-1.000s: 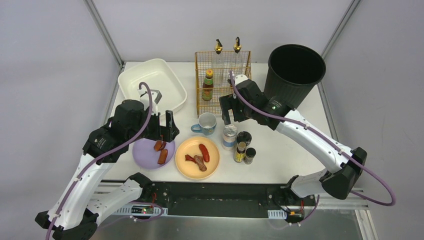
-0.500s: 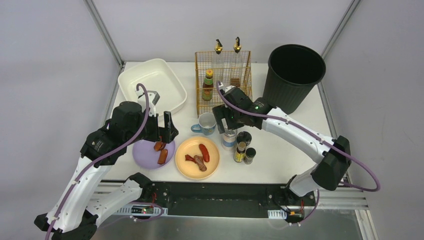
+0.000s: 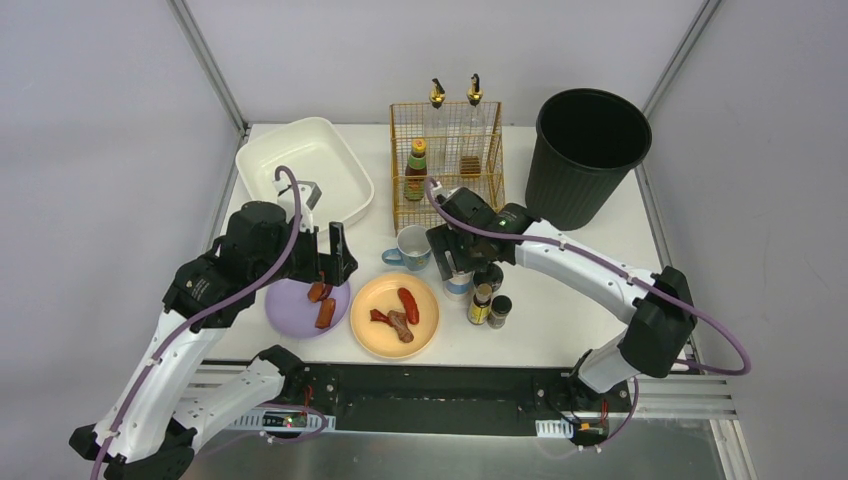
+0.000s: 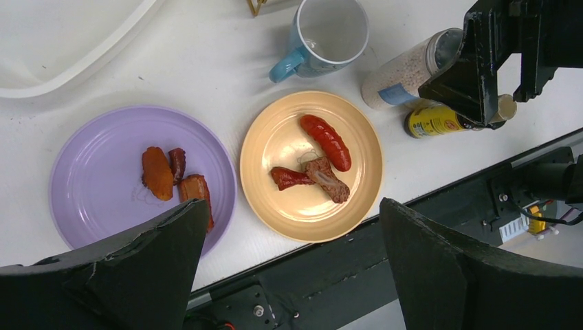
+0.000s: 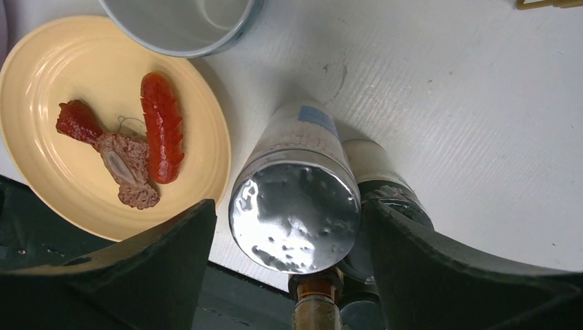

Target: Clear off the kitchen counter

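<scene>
**Right hand straddles the shaker jar; left hand hangs wide over the plates**

The right hand [image 5: 289,210] has its fingers apart, one on either side of a silver-lidded shaker jar [image 5: 297,199] that stands upright. On one side a thin gap shows between finger and lid. On the other side the finger's edge lines up with the lid's rim, and whether they touch cannot be told. Touching the jar on its far side from the plates is a dark-capped bottle [image 5: 385,185]. A yellow-labelled bottle [image 4: 433,120] and a small dark jar [image 3: 500,311] stand nearer the front edge. Just beside the shaker jar are a blue mug [image 5: 179,20], upright and empty, and a yellow plate [image 5: 41,82]. The plate carries a red sausage [image 5: 161,127] and a brown piece of meat [image 5: 127,168].

The left hand [image 4: 292,206] is fully spread and grips nothing. It hovers above the gap between the yellow plate and a purple plate [image 4: 103,151], which holds three browned food pieces [image 4: 158,172].

All of this sits on the white tabletop [image 3: 580,290], which has a black rail [image 3: 440,385] along its front edge. Toward the back stand a white basin [image 3: 305,170] and an orange wire rack [image 3: 445,165]. The rack holds a sauce bottle [image 3: 416,170] and two pourer-topped bottles [image 3: 438,95]. A black bin [image 3: 585,150] stands at the far right corner.
</scene>
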`<action>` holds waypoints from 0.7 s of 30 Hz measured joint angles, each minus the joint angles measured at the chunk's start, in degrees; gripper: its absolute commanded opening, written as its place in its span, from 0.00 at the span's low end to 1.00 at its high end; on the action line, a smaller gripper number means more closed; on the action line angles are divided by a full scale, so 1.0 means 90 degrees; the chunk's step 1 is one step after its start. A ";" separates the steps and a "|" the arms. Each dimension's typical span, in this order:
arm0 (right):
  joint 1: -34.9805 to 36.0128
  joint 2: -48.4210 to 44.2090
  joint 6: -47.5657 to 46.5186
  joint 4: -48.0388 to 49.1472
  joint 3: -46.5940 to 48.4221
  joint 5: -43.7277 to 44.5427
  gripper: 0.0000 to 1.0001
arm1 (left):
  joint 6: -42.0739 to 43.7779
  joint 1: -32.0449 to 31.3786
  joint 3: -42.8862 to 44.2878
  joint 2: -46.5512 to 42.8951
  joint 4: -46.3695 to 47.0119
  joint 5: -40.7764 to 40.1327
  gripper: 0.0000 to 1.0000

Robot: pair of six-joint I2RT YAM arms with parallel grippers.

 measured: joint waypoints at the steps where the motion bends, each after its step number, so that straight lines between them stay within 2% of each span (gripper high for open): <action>1: 0.0015 0.0022 0.0010 -0.0002 -0.0002 0.0000 0.78 | 0.0000 0.0000 0.0000 0.0010 0.0000 0.0000 1.00; 13: 0.0209 0.0131 0.0010 0.0005 0.0000 0.0219 0.43 | 0.0002 0.0000 0.0000 0.0075 0.0000 0.0000 0.99; 21: 0.0415 0.0121 0.0015 -0.0226 0.0197 0.0481 0.37 | 0.0005 0.0000 0.0000 0.0090 0.0000 0.0000 1.00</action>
